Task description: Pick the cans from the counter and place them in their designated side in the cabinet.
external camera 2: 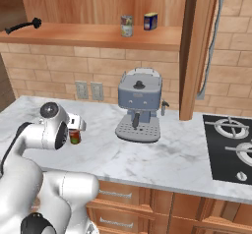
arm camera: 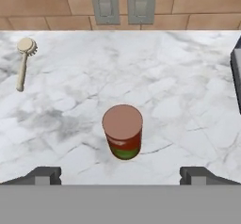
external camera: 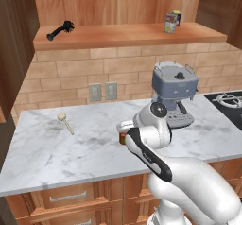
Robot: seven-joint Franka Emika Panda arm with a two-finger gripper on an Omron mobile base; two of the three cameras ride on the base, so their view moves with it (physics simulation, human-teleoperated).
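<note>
Hovering over the counter (arm camera: pixel 188 100), the gripper (arm camera: pixel 120 173) has its jaws spread wide with nothing between them; its two dark fingertips (arm camera: pixel 44 173) stand well apart on either side of the dark red can (arm camera: pixel 123 138). That can (green band near its base) stands upright on the marble, just in front of the hand. A wooden brush (arm camera: pixel 23 60) lies further off by the wall, left of two outlets (arm camera: pixel 122 2). An espresso machine (external camera 2: pixel 139 105) sits beside the arm. Up in the cabinet (external camera: pixel 118 35), the silver can (external camera: pixel 170 23) stands next to a blue can (external camera: pixel 177 17), with a black brush (external camera: pixel 60 30) at the shelf's other end
</note>
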